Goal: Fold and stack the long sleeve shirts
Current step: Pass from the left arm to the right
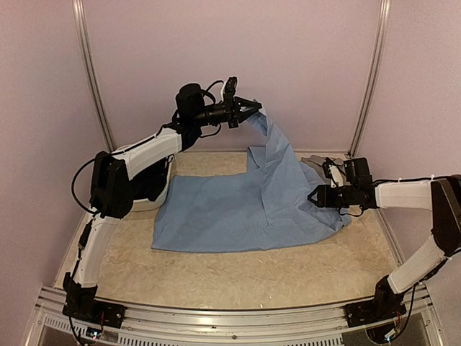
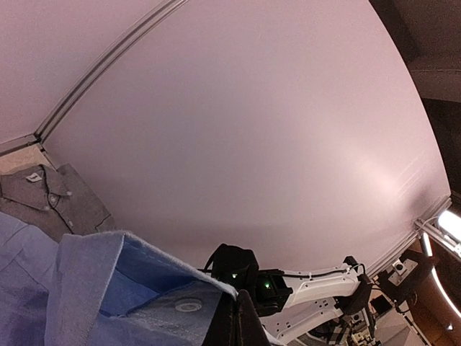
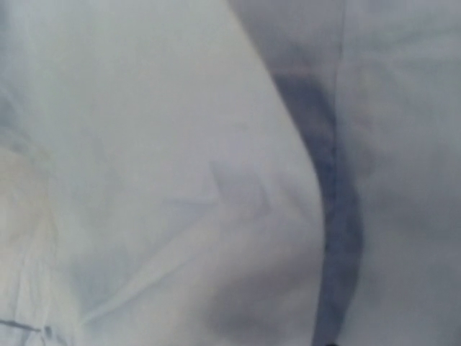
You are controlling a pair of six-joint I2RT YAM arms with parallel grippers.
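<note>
A light blue long sleeve shirt (image 1: pixel 238 209) lies spread over the middle of the table. One sleeve rises from it to my left gripper (image 1: pixel 253 112), which hangs high at the back, shut on the cuff (image 2: pixel 166 303). The left wrist view shows the pinched fingers (image 2: pixel 241 324) with a button beside them. My right gripper (image 1: pixel 317 195) presses against the shirt's right edge, low over the table. Blurred pale blue cloth (image 3: pixel 180 180) fills the right wrist view and hides its fingers. A grey shirt (image 1: pixel 315 161) (image 2: pixel 43 196) lies at the back right, partly behind the blue one.
A white tub (image 1: pixel 163 191) stands at the left behind my left arm. Pink walls with metal corner posts (image 1: pixel 90 68) close in the back and sides. A metal rail (image 1: pixel 230 317) runs along the near edge.
</note>
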